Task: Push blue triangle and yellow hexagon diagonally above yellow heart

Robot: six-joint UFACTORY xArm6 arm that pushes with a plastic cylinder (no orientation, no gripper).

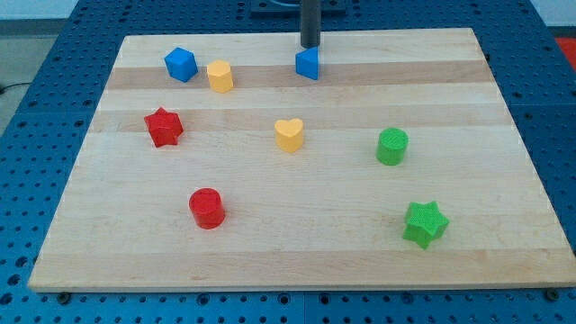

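My tip (310, 46), the plain end of a dark rod with no jaws to part or close, stands on the wooden worktop (297, 234) just above the blue triangle (309, 64), so close I cannot tell whether they touch. Taking the yellow heart (289, 134) as landmark, the triangle sits above it and slightly toward the view's right, while the yellow hexagon (220, 76) lies up and to its left, beside a blue cube (181, 64). Left of the heart is a red star (164, 127), below-left a red cylinder (207, 208), right a green cylinder (392, 146), and below-right a green star (425, 223).
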